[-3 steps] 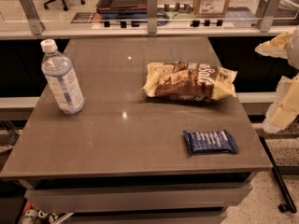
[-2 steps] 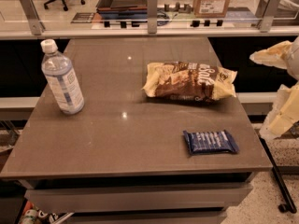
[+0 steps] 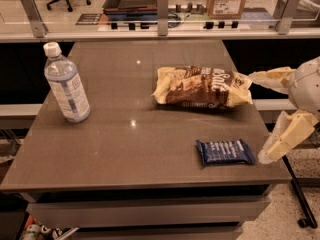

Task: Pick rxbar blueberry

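Observation:
The rxbar blueberry point(image 3: 225, 152) is a small flat dark-blue bar with pale lettering. It lies flat near the front right corner of the brown table point(image 3: 125, 134). My gripper point(image 3: 256, 118) comes in from the right edge of the view, just off the table's right side. It is open, with one pale finger point(image 3: 272, 78) beside the snack bag's right end and the other finger point(image 3: 286, 138) just right of the bar. It holds nothing.
A yellow-and-brown snack bag point(image 3: 202, 87) lies behind the bar at the table's right middle. A clear water bottle point(image 3: 66, 84) stands upright at the left. A glass barrier with metal posts point(image 3: 162, 11) runs behind the table.
My gripper has moved left, closer to the table's right edge and the bar. The bar, the bag and the bottle have not moved.

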Robot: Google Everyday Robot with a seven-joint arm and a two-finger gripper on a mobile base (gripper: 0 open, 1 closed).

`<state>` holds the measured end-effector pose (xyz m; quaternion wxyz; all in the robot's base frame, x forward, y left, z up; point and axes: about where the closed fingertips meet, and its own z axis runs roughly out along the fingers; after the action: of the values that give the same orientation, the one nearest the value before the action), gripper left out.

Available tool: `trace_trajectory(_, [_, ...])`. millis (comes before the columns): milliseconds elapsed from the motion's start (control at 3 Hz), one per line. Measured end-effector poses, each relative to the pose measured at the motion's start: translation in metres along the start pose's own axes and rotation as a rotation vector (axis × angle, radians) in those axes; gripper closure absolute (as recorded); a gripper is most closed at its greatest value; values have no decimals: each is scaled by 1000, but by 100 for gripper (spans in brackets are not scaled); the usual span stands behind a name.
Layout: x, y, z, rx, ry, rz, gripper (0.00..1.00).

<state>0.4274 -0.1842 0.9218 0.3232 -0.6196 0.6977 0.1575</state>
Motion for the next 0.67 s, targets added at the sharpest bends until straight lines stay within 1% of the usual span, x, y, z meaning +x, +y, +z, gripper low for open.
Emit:
trace_trajectory(333, [13, 0, 19, 35, -87, -15, 0])
trace_trajectory(667, [35, -4, 31, 64, -171, -9, 0])
